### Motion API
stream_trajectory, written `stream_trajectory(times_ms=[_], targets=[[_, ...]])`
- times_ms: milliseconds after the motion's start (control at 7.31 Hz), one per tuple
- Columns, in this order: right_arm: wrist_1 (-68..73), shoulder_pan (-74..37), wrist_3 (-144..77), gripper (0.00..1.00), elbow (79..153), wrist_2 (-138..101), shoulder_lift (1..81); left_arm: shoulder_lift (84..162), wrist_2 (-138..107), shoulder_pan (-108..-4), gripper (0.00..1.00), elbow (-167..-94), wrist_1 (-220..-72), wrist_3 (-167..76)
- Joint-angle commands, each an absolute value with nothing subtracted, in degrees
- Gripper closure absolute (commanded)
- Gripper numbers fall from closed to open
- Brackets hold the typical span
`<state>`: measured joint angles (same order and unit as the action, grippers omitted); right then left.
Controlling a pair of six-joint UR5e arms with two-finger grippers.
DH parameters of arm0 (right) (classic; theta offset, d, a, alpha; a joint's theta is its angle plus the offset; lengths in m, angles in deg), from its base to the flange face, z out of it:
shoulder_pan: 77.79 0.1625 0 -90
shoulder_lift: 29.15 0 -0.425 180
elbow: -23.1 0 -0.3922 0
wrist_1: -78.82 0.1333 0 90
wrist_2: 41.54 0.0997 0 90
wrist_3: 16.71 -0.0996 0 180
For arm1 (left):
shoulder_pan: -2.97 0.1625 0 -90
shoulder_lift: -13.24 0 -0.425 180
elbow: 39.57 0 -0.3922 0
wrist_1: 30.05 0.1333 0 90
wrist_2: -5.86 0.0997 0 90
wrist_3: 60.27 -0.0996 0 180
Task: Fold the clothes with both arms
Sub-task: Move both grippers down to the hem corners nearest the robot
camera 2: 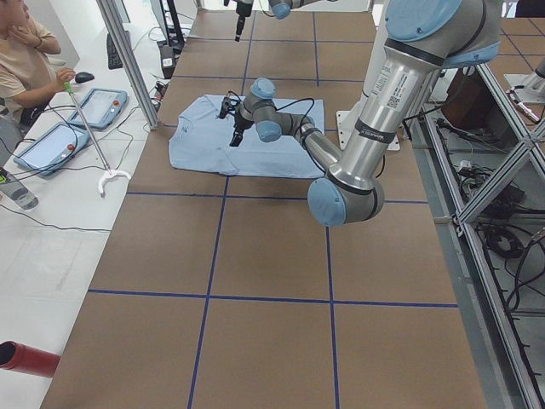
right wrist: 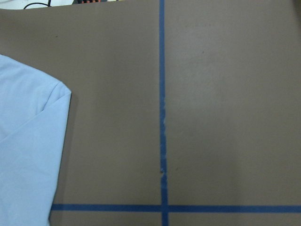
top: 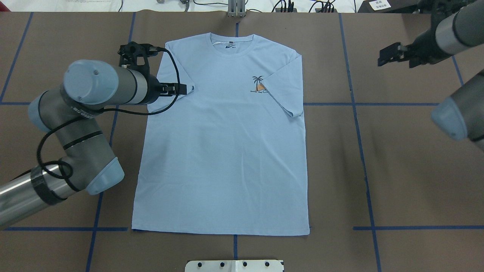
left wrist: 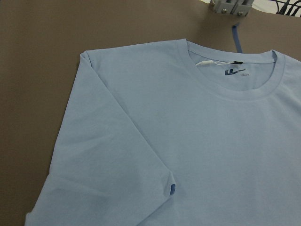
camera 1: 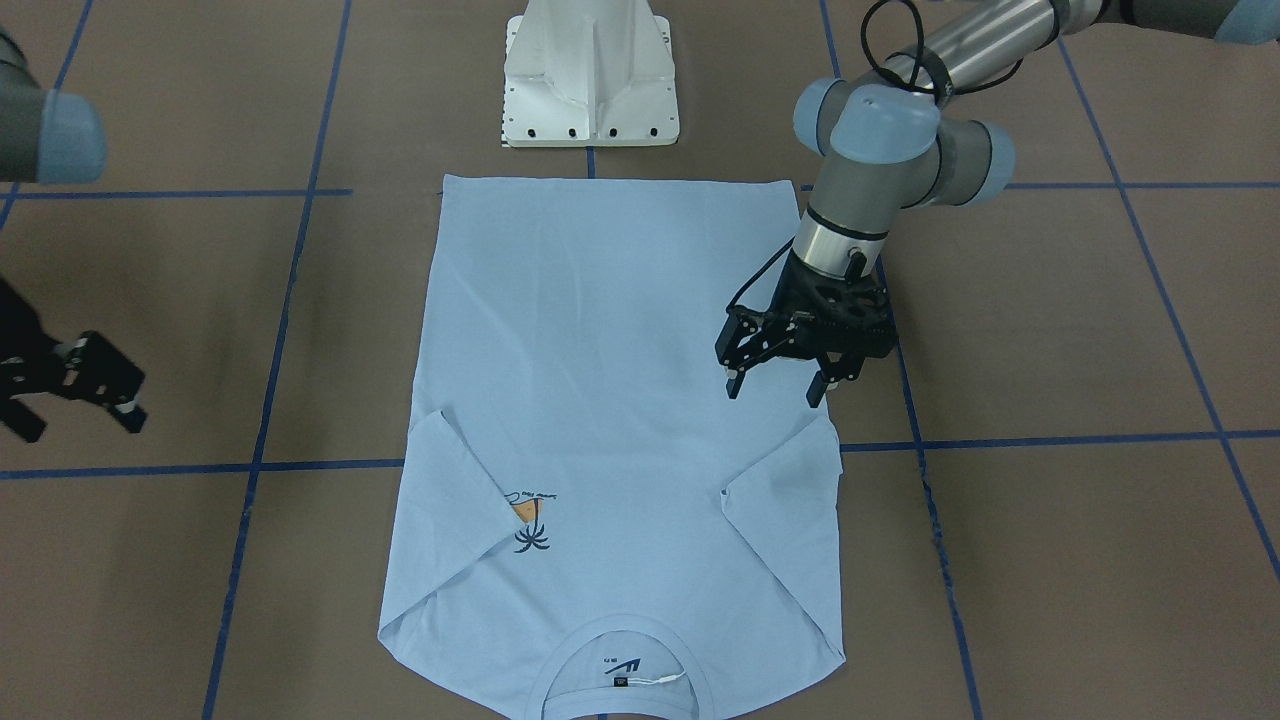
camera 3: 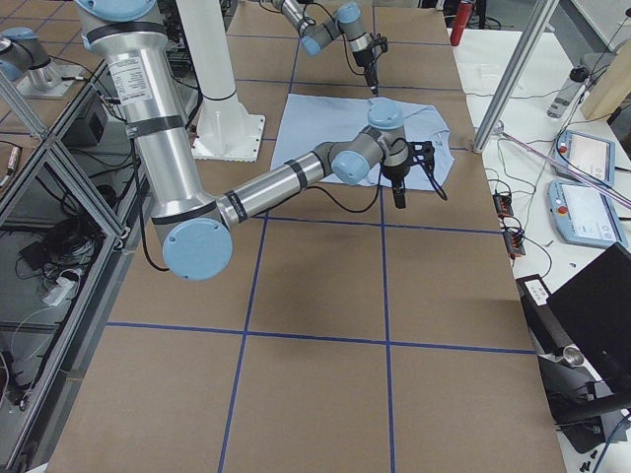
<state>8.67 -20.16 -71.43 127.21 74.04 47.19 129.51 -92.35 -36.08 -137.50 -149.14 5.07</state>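
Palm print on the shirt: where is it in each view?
Front-facing: lower centre-left, palm print by the folded-in sleeve.
Overhead: upper centre-right.
Exterior left: too small to tell.
Exterior right: too small to tell.
Left wrist: not in it.
Right wrist: not in it.
Shared landmark: collar.

The brown counter point(top: 408, 170) was marked into large squares by blue tape lines point(top: 401, 104). Along one long side of the counter stood a white side table point(camera 2: 43, 247) carrying two tablets point(camera 2: 100, 106). A slanted aluminium post point(camera 2: 128, 60) rose at that edge. A person point(camera 2: 21, 60) sat beyond the table. On the counter's opposite side, an aluminium frame point(camera 2: 521, 145) enclosed loose cables point(camera 2: 502, 243).
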Motion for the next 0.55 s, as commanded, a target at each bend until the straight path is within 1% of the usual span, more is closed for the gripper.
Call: stream_trajectory(times_ms=[0,137,274,411], targets=[[10.3,-37.7,-91.3,0.00,140.0,59.3,54.2,125.7,-94.4,-34.0,0.00,-144.8,-151.5,12.3],[10.2,-45.6,-98.7,0.00,143.9,52.6,57.4,125.5,-91.2,-30.4,0.00,-145.2,-155.5,22.4],[10.2,-54.4,-106.5,0.00,146.3,43.9,59.1,125.0,-89.8,-28.9,0.00,-147.2,-155.3,22.8],[10.2,-62.3,-112.0,0.00,149.2,36.5,62.0,119.3,-89.7,-28.2,0.02,-150.5,-155.6,22.8]])
